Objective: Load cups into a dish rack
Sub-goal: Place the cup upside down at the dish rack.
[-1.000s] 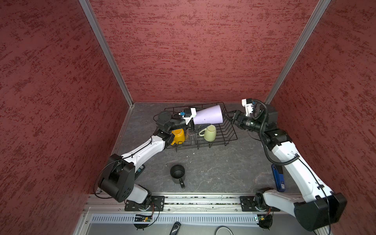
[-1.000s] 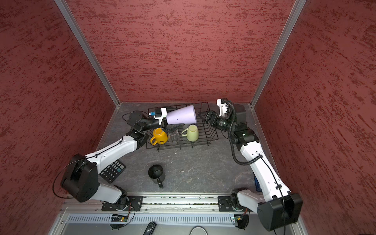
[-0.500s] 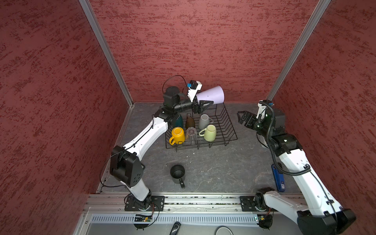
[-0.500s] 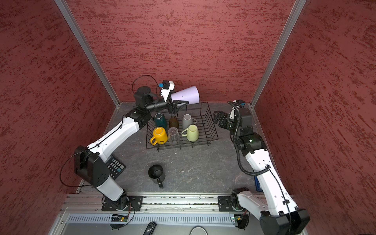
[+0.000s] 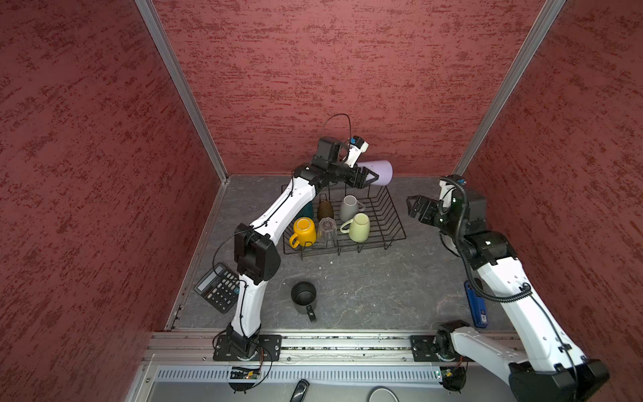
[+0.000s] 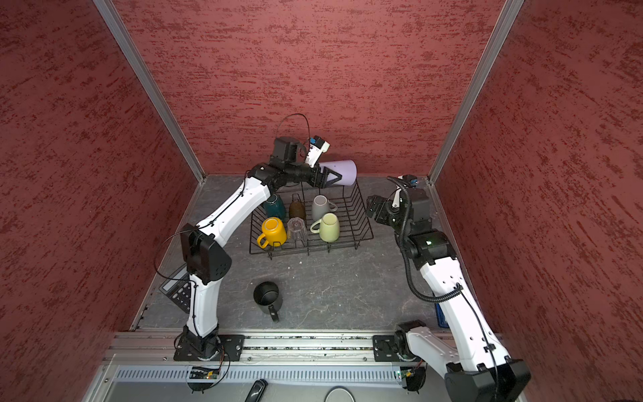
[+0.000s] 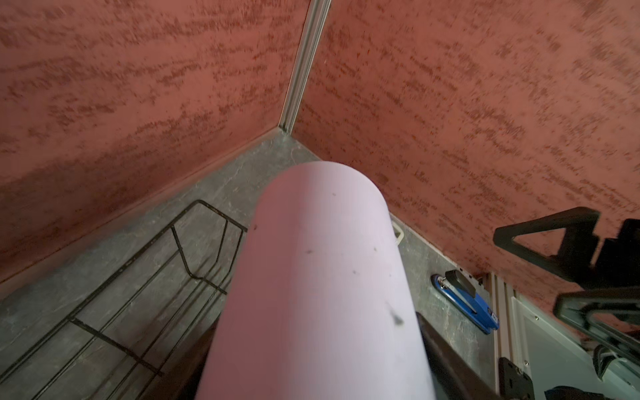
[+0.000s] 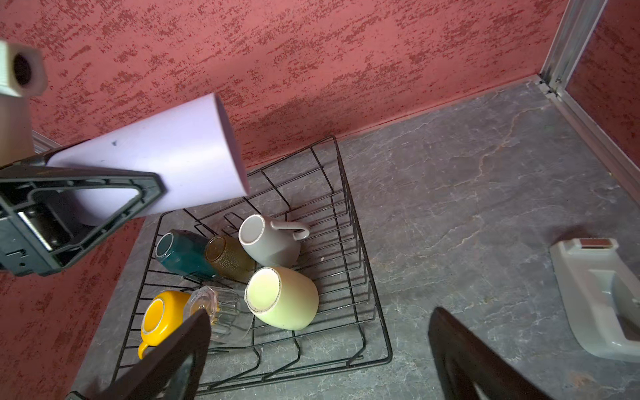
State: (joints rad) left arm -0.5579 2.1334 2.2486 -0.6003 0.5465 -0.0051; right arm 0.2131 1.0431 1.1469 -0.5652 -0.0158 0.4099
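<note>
Lilac tumbler (image 5: 382,170), upper centre of frame, now solely clenched in left end effector (image 5: 372,177) above rack (image 5: 393,222); right end effector (image 5: 414,207) released, withdrawn: handover done, placement next.

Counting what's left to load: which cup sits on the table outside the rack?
The black mug, mouth up in front of the dish rack; the lilac tumbler is held aloft, the other cups sit inside.
</note>
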